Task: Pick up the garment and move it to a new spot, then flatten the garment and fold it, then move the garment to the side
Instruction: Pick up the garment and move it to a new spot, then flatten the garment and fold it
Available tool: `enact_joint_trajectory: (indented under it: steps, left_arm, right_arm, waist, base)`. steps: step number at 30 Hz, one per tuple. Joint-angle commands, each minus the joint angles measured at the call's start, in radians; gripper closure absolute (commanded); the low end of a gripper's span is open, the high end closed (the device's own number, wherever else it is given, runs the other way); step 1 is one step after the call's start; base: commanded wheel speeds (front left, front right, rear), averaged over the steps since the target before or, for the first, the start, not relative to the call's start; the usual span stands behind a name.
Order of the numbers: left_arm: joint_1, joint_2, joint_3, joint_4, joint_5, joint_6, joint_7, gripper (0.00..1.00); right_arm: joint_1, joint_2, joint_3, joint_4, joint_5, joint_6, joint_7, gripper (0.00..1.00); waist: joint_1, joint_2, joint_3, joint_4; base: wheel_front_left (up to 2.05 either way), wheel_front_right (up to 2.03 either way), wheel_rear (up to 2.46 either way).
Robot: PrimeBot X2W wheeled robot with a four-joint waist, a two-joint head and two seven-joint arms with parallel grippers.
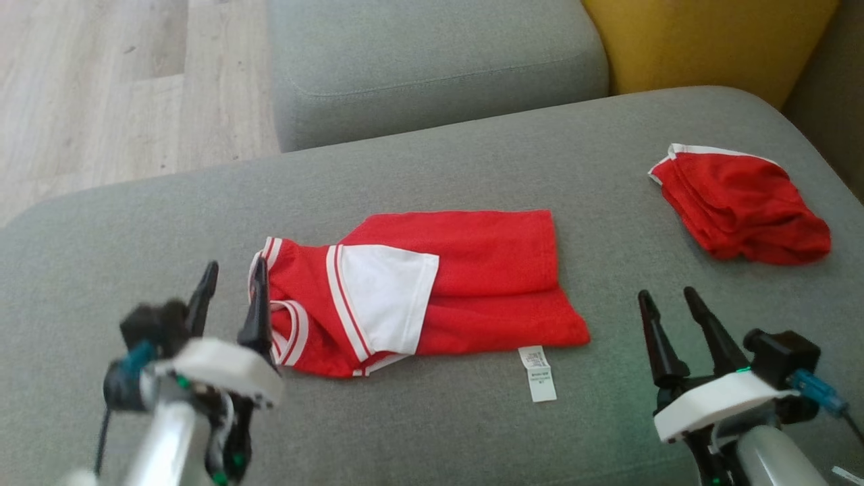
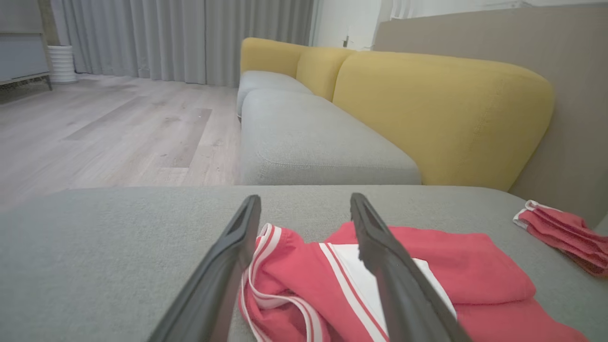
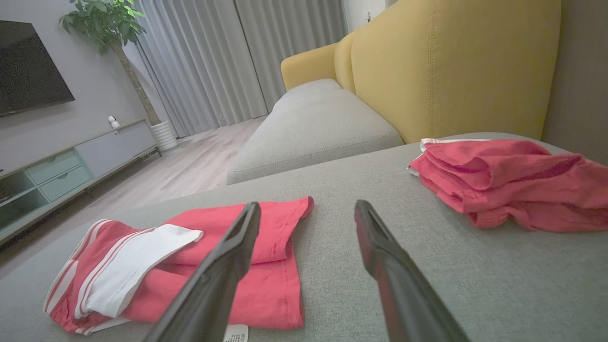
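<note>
Hovering spread and empty: left gripper (image 1: 233,273) at collar end of half-folded red mesh jersey with white sleeve (image 1: 472,283), lying mid grey fabric sofa cushion (image 1: 472,155); right gripper (image 1: 668,293) near its hem corner. Risk: shallow one-layer pinch undoing fold; sideways drag snagging crumpled second red garment (image 1: 742,209).

Home living room, grey-and-yellow sofa (image 3: 475,285), wall television (image 3: 28,66), long curtains (image 3: 204,61), potted plant (image 3: 102,21), wood floor (image 2: 95,133)

The left hand (image 1: 235,268) is blurred near the sofa's (image 1: 432,169) front edge. Print on the garment's (image 1: 486,270) label (image 1: 538,373) is too small to read.
</note>
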Motion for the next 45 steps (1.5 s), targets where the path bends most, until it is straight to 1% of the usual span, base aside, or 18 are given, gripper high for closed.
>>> enact_joint_trajectory:
  steps: [1, 4, 7, 11, 16, 24, 27, 29, 31, 33, 34, 39, 42, 45]
  left_arm:
    - [-0.004, 0.003, 0.052, -0.094, 0.018, 0.022, -0.013, 0.0]
    - [0.095, -0.026, 0.068, -0.211, 0.062, 0.063, -0.013, 0.0]
    - [0.17, -0.052, 0.073, -0.274, 0.093, 0.075, -0.013, 0.0]
    - [0.214, -0.069, 0.081, -0.285, 0.106, 0.062, -0.013, 0.0]
    - [0.221, -0.079, 0.095, -0.284, 0.116, 0.05, -0.013, 0.0]
    - [0.209, -0.09, 0.111, -0.268, 0.136, 0.034, -0.013, 0.0]
    - [0.182, -0.091, 0.094, -0.23, 0.13, 0.013, -0.002, 0.0]
    - [0.138, -0.088, 0.074, -0.206, 0.124, -0.011, 0.051, 0.0]
    - [0.075, -0.084, 0.046, -0.188, 0.118, -0.042, 0.134, 0.0]
    - [0.001, -0.081, 0.013, -0.162, 0.105, -0.073, 0.253, 0.0]
    - [-0.082, -0.069, -0.023, -0.137, 0.11, -0.092, 0.366, 0.0]
    - [-0.232, -0.074, -0.089, -0.042, 0.074, -0.116, 0.638, 0.0]
    - [-0.298, -0.078, -0.114, 0.027, 0.064, -0.121, 0.721, 0.0]
    - [-0.352, -0.088, -0.119, 0.117, 0.036, -0.123, 0.761, 0.0]
  right_arm:
    - [-0.003, -0.018, 0.005, -0.038, -0.008, 0.008, -0.005, 0.0]
    - [0.012, -0.019, -0.005, -0.05, -0.013, 0.008, -0.005, 0.0]
    - [0.025, -0.02, -0.015, -0.058, -0.017, 0.008, -0.001, 0.0]
    - [0.03, -0.019, -0.021, -0.071, -0.02, 0.008, 0.006, 0.0]
    - [0.031, -0.02, -0.027, -0.078, -0.021, 0.008, 0.014, 0.0]
    - [0.03, -0.014, -0.032, -0.082, -0.024, 0.008, 0.025, 0.0]
    - [0.029, -0.011, -0.034, -0.081, -0.023, 0.008, 0.027, 0.0]
    - [0.027, -0.011, -0.036, -0.081, -0.022, 0.008, 0.028, 0.0]
    - [0.024, -0.011, -0.039, -0.081, -0.022, 0.008, 0.029, 0.0]
    - [0.017, -0.009, -0.041, -0.083, -0.024, 0.008, 0.029, 0.0]
    - [0.006, -0.005, -0.034, -0.086, -0.027, 0.008, 0.029, 0.0]
    - [-0.029, 0.014, -0.008, -0.087, -0.024, 0.008, 0.023, 0.0]
    - [-0.046, 0.027, 0.016, -0.079, -0.018, 0.008, 0.018, 0.0]
    - [-0.06, 0.03, 0.038, -0.064, -0.009, 0.008, 0.013, 0.0]
  waist:
    - [0.0, 0.0, -0.001, 0.005]
    - [0.0, 0.0, -0.001, 0.01]
    - [0.0, 0.0, 0.002, 0.016]
    - [0.0, 0.0, 0.006, 0.02]
    - [0.0, 0.0, 0.007, 0.023]
    - [0.0, 0.0, 0.01, 0.017]
    - [0.0, 0.0, 0.013, 0.013]
    - [0.0, 0.0, 0.016, 0.011]
    - [0.0, 0.0, 0.018, 0.009]
    - [0.0, 0.0, 0.02, 0.001]
    - [0.0, 0.0, 0.025, -0.016]
    - [0.0, 0.0, 0.043, -0.081]
    - [0.0, 0.0, 0.055, -0.122]
    - [0.0, 0.0, 0.065, -0.159]
  base:
    - [0.0, 0.0, 0.0]
    - [0.0, 0.0, 0.0]
    - [0.0, 0.0, 0.0]
    - [0.0, 0.0, 0.0]
    - [0.0, 0.0, 0.0]
    - [0.0, 0.0, 0.0]
    - [0.0, 0.0, 0.0]
    - [0.0, 0.0, 0.0]
    - [0.0, 0.0, 0.0]
    - [0.0, 0.0, 0.0]
    - [0.0, 0.0, 0.0]
    - [0.0, 0.0, 0.0]
    - [0.0, 0.0, 0.0]
    - [0.0, 0.0, 0.0]
